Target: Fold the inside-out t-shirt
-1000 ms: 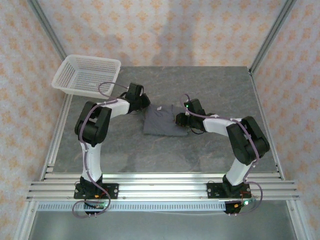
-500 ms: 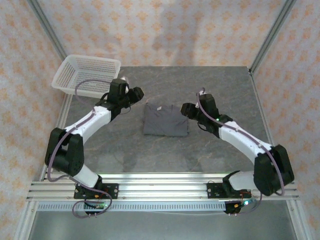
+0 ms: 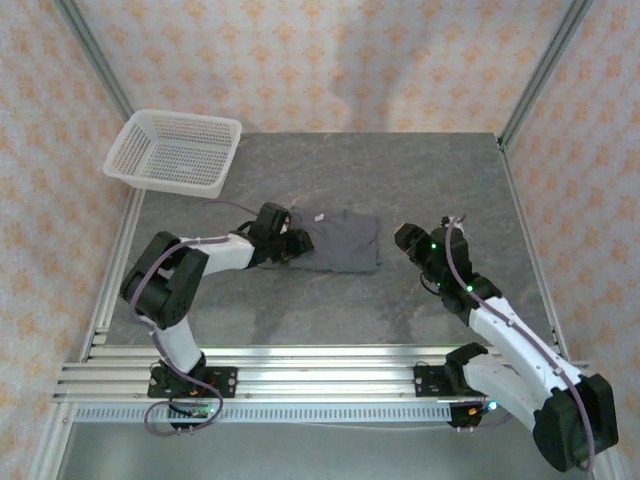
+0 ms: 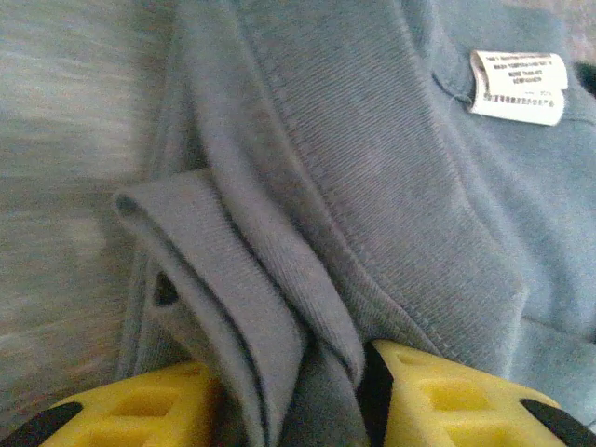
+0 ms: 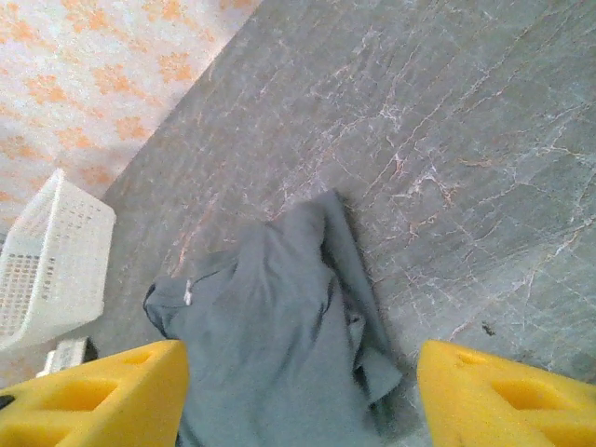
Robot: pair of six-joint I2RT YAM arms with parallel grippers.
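My left claw (image 4: pixel 298 400) straddles, jaws apart, an edge fold of the inside-out t-shirt (image 3: pixel 340 242), which lies nearer me and right of the white basket (image 3: pixel 175 150). I should bite deep, catching both layers. My right claw (image 5: pixel 303 391) gapes empty.

Soft even overhead light, faint shadows, left wrist view blurred

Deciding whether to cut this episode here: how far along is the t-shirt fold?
Looks mostly done: the t-shirt lies as a compact, rumpled rectangle, care label showing. In hand: the left gripper is at its left edge, jaws straddling a loose fold; whether they clamp is unclear. The right gripper stands apart, jaws open, empty. Left: probably tidying that edge.
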